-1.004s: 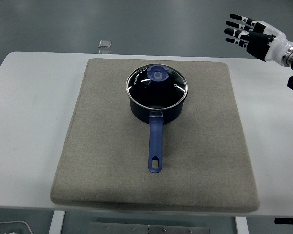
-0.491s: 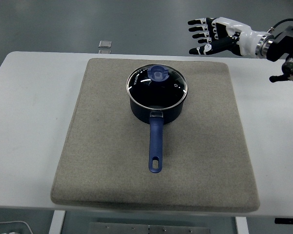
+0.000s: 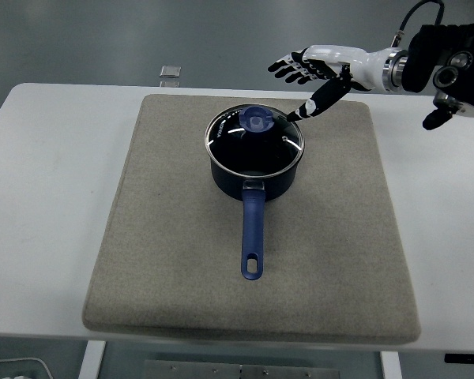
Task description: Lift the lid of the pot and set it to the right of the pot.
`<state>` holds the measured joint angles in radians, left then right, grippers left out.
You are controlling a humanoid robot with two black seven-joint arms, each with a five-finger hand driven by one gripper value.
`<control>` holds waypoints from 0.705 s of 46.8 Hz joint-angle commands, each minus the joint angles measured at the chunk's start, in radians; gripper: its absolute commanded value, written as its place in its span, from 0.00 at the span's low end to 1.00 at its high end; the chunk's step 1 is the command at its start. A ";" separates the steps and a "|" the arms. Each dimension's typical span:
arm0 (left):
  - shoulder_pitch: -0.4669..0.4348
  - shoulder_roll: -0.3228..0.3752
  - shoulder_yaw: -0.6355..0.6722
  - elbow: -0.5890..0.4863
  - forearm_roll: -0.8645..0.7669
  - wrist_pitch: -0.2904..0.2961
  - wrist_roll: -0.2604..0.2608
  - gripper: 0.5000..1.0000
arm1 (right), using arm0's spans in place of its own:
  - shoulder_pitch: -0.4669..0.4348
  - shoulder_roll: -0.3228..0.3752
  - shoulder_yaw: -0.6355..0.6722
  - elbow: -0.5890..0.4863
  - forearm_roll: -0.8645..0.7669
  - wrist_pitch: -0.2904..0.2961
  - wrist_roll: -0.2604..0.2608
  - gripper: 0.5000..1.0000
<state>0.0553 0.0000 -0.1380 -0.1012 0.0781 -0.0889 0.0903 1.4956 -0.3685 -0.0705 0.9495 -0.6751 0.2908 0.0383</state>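
- I see the right hand (image 3: 316, 67) reaching in from the right edge, above the far right side of the saucepan (image 3: 254, 162), fingers spread and holding nothing.
- Its thumb points down toward the rim of the glass lid (image 3: 254, 139); I can't tell whether it touches.
- The lid sits on the saucepan, blue knob (image 3: 257, 120) up.
- The saucepan stands on the grey mat (image 3: 158, 237), blue handle (image 3: 252, 233) pointing toward the near edge of the white table (image 3: 47, 197).
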 commanded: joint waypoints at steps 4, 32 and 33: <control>0.000 0.000 0.000 0.000 -0.001 0.000 0.000 1.00 | 0.067 0.042 -0.067 0.000 -0.012 -0.001 0.000 0.86; 0.000 0.000 0.000 0.000 0.000 0.000 0.000 1.00 | 0.075 0.149 -0.160 -0.012 -0.113 -0.068 0.000 0.84; 0.000 0.000 0.000 0.000 0.000 0.000 -0.001 1.00 | 0.072 0.149 -0.160 -0.012 -0.115 -0.070 0.000 0.84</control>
<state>0.0552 0.0000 -0.1381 -0.1012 0.0774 -0.0890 0.0903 1.5735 -0.2195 -0.2287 0.9387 -0.7872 0.2256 0.0383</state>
